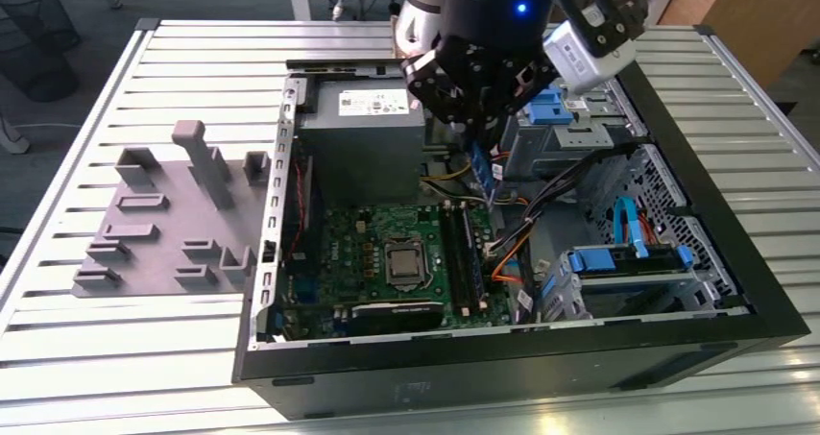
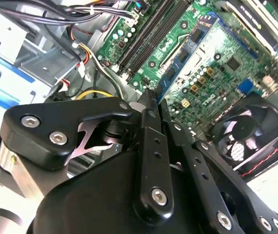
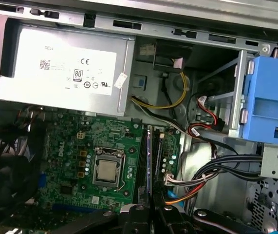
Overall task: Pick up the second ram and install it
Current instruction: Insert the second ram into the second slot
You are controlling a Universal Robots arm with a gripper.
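Observation:
My gripper [image 1: 477, 139] hangs inside the open computer case [image 1: 717, 291], shut on the second ram [image 1: 483, 174]. The ram is a slim stick pointing down, its lower end just above the long black memory slots [image 1: 464, 257] on the green motherboard [image 1: 372, 253]. In the second wrist view the black fingers [image 2: 148, 112] pinch the ram [image 2: 185, 51], a blue board with small black chips. In the first wrist view the ram [image 3: 149, 161] shows edge-on as a thin line between the slots [image 3: 141, 156], running out from the gripper [image 3: 151, 212].
A grey holder tray [image 1: 167, 214] lies on the slatted table at the exterior view's left. Inside the case are the grey power supply [image 1: 365, 118], the processor socket [image 1: 401, 262], blue drive brackets [image 1: 628, 257], loose cables [image 1: 539, 205] beside the slots and a fan [image 2: 246, 136].

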